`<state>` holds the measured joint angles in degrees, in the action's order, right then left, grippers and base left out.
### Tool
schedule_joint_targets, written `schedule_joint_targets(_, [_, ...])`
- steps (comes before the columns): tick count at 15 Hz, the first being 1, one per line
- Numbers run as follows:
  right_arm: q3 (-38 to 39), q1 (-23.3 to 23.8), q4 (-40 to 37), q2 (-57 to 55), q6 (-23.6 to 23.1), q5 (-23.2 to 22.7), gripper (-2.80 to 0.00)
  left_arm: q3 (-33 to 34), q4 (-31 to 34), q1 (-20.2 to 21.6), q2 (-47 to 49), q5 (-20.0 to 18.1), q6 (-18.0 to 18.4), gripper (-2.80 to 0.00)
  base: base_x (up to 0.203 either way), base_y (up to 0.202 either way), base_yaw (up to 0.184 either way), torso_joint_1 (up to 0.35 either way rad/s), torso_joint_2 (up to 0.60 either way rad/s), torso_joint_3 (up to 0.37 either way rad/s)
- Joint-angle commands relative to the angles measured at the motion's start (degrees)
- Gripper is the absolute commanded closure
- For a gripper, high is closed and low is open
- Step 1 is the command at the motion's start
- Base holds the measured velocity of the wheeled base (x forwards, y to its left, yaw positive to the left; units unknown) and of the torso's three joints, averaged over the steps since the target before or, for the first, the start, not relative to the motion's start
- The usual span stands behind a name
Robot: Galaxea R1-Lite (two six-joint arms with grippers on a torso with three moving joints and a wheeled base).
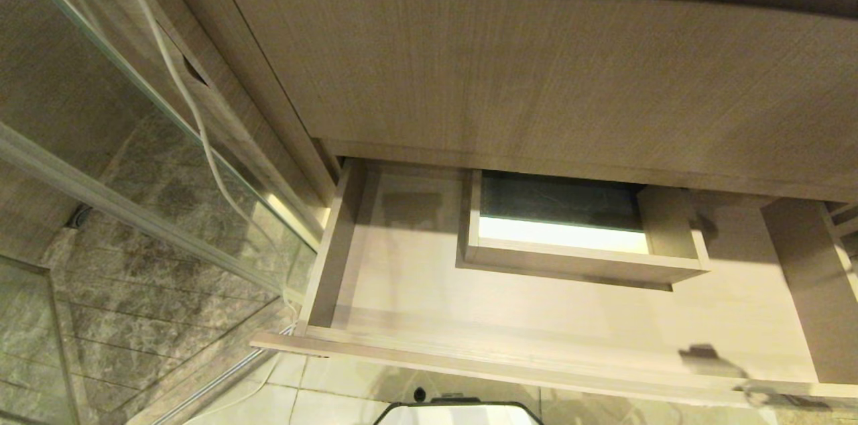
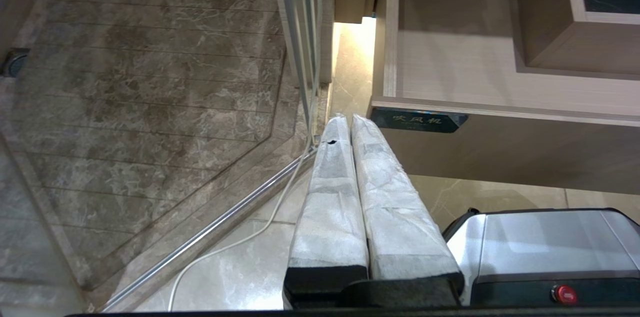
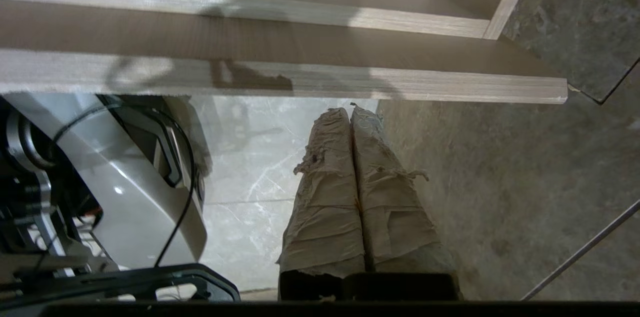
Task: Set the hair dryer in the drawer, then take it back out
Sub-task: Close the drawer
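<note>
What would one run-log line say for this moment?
drawer: open, no dryer seen | left gripper: shut, empty | right gripper: shut, empty

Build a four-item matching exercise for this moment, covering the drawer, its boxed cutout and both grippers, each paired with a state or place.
Things:
1. drawer
2. boxed cutout
3. left gripper
4. right gripper

States or places:
A. shut, empty, near the drawer's small dark label
B. pulled open, no hair dryer visible inside
C. shut, empty, below the drawer front's other end, over the floor
D. stands inside the drawer, against its back

Pairs: 1-B, 2-D, 3-A, 4-C
</note>
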<state>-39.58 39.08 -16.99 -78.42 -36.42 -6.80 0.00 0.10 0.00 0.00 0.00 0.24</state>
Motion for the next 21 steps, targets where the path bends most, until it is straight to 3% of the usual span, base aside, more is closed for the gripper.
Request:
schedule_joint_targets(1, [0.36,-0.02,-2.65,0.28,-2.24,0.30,0.00,0.00,-0.01,0.00,0.00,0.00,0.02,0.00,0.000,0.000,0.000,0.000,0.00,0.000])
schedule_joint_targets(3, [0.82,0.00,-7.45,0.31,-4.06,3.60,0.00,0.09,-0.01,0.00,0.00,0.00,0.02,0.00,0.000,0.000,0.000,0.000,0.00,0.000])
schedule_joint_targets(6, [1.00,-0.04,-10.45,-2.28,-4.17,4.48,0.00,0.00,-0.01,0.00,-0.07,0.00,0.02,0.00,0.000,0.000,0.000,0.000,0.00,0.000])
schedule_joint_targets(12, [0.30,-0.39,-11.06,-12.97,-4.33,4.52,0.00,0.01,-0.01,0.00,0.00,0.00,0.02,0.00,0.000,0.000,0.000,0.000,0.00,0.000])
schedule_joint_targets(17, [-0.16,-0.67,-11.51,-21.70,-8.45,7.25,0.00,0.01,-0.01,0.00,0.00,0.00,0.02,0.00,0.000,0.000,0.000,0.000,0.00,0.000])
schedule_joint_targets(21, [-1.71,-0.53,-10.75,-24.71,-9.33,6.74,0.00,0.00,-0.01,0.00,0.00,0.00,0.02,0.00,0.000,0.000,0.000,0.000,0.00,0.000])
